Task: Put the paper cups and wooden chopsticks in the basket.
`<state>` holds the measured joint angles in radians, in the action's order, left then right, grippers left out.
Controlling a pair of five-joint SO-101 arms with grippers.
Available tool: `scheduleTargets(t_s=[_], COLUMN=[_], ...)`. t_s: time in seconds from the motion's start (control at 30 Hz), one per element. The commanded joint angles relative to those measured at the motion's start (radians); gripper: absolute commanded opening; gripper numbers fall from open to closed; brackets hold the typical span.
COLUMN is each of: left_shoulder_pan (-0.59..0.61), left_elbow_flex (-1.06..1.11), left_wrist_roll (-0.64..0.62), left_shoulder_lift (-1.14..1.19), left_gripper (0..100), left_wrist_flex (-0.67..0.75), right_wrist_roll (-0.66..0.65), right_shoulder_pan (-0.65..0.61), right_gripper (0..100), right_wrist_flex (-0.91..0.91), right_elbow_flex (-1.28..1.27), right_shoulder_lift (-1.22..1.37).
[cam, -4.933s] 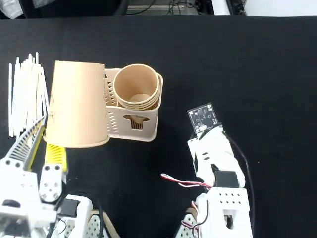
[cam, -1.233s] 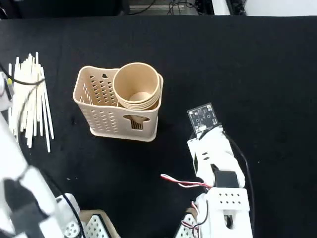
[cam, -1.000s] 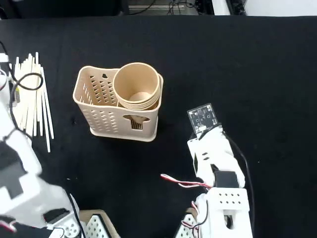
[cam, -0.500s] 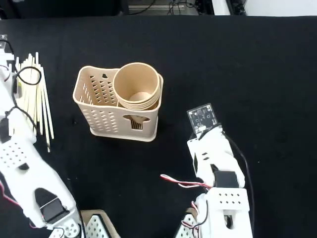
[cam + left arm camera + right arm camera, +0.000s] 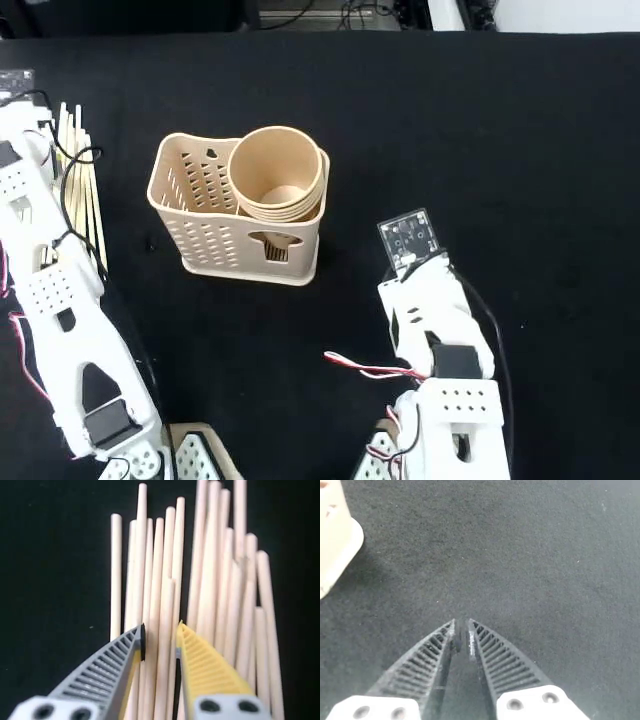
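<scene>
A stack of paper cups (image 5: 277, 180) stands in the right half of the beige basket (image 5: 205, 240). Wooden chopsticks (image 5: 82, 195) lie in a loose pile on the black table at the far left. My left arm (image 5: 50, 290) stretches over that pile. In the left wrist view my left gripper (image 5: 161, 639) is open a little just above the chopsticks (image 5: 210, 580), with a couple of sticks showing between its tips. My right arm (image 5: 440, 320) rests folded at the front right, and my right gripper (image 5: 461, 628) is shut with nothing in it above bare table.
The basket's left compartment (image 5: 190, 180) holds nothing. A corner of the basket (image 5: 335, 540) shows in the right wrist view. Black cloth lies bare to the right of and behind the basket.
The left arm, which held a paper cup by the basket 4.9 s ago, has come down at the left edge over the chopsticks. The right arm has not moved.
</scene>
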<state>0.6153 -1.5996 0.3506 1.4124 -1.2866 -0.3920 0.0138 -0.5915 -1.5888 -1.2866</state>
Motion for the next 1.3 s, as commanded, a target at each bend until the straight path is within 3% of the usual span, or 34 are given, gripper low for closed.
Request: scheduleTargets(t_s=[0.0, 0.27, 0.43, 0.73, 1.13, 1.27], left_shoulder_pan=[-0.013, -0.015, -0.015, -0.015, -0.025, -0.030], left_elbow_flex=[-0.027, 0.010, 0.019, 0.010, -0.067, -0.067], left_wrist_roll=[-0.035, -0.034, -0.009, 0.025, 0.021, -0.035], left_shoulder_lift=[0.023, 0.021, 0.014, 0.054, -0.069, -0.157], left_gripper=[13, 12, 2, 3, 3, 3], left_wrist_flex=[0.069, -0.011, -0.034, -0.104, -0.342, -0.408], right_wrist_roll=[-0.006, -0.006, -0.006, -0.006, -0.006, -0.006], right_shoulder_pan=[-0.012, -0.012, -0.012, -0.012, -0.012, -0.012], right_gripper=[4.3, 4.3, 4.3, 4.3, 4.3, 4.3], right_wrist_flex=[0.017, 0.017, 0.017, 0.017, 0.017, 0.017], right_elbow_flex=[0.004, 0.004, 0.005, 0.005, 0.005, 0.005], right_shoulder_lift=[-0.004, -0.004, -0.004, -0.004, -0.004, -0.004])
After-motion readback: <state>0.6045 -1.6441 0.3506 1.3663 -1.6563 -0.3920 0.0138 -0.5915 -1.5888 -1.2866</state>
